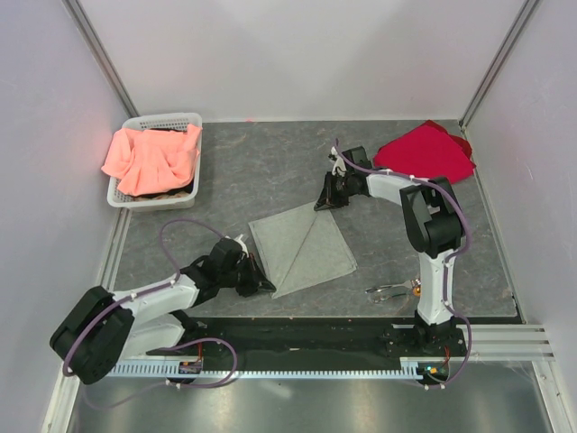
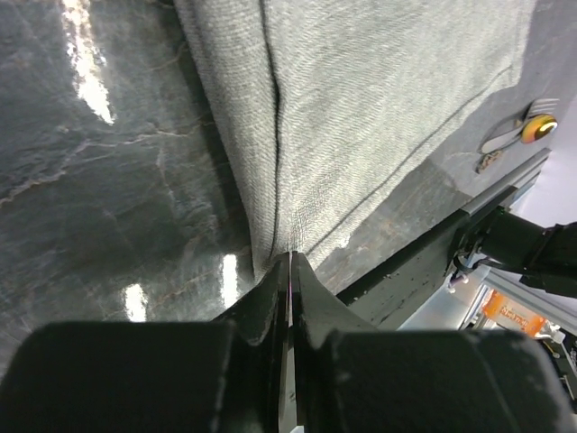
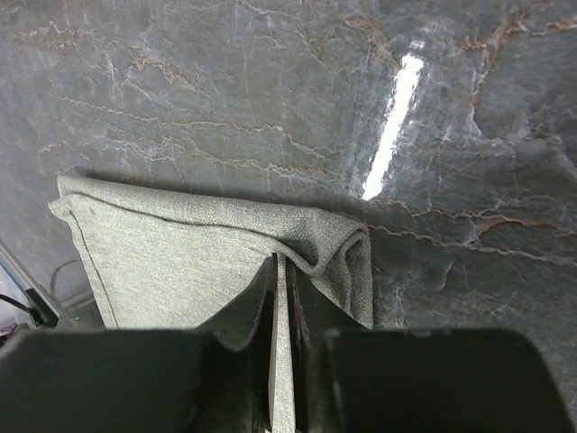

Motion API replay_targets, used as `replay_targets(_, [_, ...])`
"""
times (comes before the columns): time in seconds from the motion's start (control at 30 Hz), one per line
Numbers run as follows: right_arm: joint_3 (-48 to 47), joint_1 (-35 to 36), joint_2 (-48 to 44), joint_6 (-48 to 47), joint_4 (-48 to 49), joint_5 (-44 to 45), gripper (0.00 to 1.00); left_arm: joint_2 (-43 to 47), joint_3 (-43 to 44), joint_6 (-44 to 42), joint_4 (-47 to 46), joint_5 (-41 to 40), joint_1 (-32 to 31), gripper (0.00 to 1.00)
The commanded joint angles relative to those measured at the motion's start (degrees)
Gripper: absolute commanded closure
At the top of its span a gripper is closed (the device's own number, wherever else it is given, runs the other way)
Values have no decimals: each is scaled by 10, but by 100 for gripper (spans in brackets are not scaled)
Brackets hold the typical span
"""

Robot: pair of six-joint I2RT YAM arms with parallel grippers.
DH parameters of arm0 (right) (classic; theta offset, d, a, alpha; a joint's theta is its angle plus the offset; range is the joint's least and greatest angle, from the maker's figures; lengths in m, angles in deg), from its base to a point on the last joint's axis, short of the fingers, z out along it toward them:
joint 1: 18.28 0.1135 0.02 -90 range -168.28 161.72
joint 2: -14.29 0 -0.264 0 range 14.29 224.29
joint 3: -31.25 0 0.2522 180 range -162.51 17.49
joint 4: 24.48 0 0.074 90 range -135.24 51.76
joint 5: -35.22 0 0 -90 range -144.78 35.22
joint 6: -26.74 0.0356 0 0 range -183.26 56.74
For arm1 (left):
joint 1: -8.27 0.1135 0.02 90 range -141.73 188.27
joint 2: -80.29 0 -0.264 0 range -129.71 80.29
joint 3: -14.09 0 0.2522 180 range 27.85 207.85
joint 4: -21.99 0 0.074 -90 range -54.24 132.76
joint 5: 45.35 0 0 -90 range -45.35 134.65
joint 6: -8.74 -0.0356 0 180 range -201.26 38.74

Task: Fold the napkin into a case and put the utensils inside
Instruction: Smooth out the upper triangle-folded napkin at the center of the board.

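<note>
The napkin [image 1: 302, 245] is a thin grey-green cloth with a fine woven texture and a stitched hem. It lies flat as a four-sided shape, with one straight diagonal crease across it. The desk [image 1: 225, 180] under it is dark grey stone-like material, glossy, with pale veins.

The left hand [image 1: 263, 283] is low at the near-left corner of the napkin. Its arm is stretched close over the desk, and its black fingers [image 2: 270, 298] are pressed together on the cloth edge. The right hand [image 1: 323, 204] reaches down to the far corner. Its arm is bent at the elbow, and its fingers are clenched on a doubled, rounded fold of the napkin [image 3: 334, 248].

The utensils [image 1: 392, 290], thin silvery metal with a small orange end, lie well apart to the right of the left hand. A red cloth [image 1: 425, 152] lies near the right hand, on its right side.
</note>
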State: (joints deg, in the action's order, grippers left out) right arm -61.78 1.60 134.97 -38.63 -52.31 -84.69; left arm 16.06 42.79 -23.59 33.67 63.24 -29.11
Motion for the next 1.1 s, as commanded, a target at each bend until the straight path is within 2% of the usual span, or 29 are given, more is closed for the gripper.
replay_targets(0.0, [-7, 0, -54, -21, -12, 19, 83, 57, 25, 10, 39, -2, -4, 89])
replay_targets(0.17, [18, 4, -120, -54, -65, 84, 59, 125, 53, 13, 109, -36, -3, 78])
replay_targets(0.27, [41, 24, -163, -63, -90, 126, 49, 155, 76, 2, 141, -68, -1, 75])
replay_targets(0.37, [75, 68, -202, -60, -89, 129, 46, 154, 98, -12, 162, -81, 14, 75])
replay_targets(0.43, [110, 118, -231, -38, -80, 131, 45, 145, 114, -22, 161, -81, 26, 75])
replay_targets(0.5, [141, 153, -257, 7, -30, 98, 46, 126, 123, -36, 150, -73, 51, 77])
replay_targets(0.6, [203, 212, -282, 83, 57, 77, 49, 93, 132, -48, 107, -41, 107, 80])
replay_targets(0.63, [232, 234, -286, 97, 82, 70, 49, 81, 131, -50, 90, -26, 143, 80])
replay_targets(0.67, [245, 244, -288, 109, 136, 64, 50, 55, 132, -54, 70, -9, 159, 80])
replay_targets(0.77, [263, 269, -268, 140, 191, 64, 53, 2, 158, -75, 34, 15, 185, 80])
replay_targets(0.9, [255, 282, -229, 138, 201, 53, 60, -111, 202, -89, -13, 31, 190, 83])
replay_targets(1.07, [276, 284, -204, 129, 216, 55, 64, -190, 230, -102, -46, 25, 195, 84])
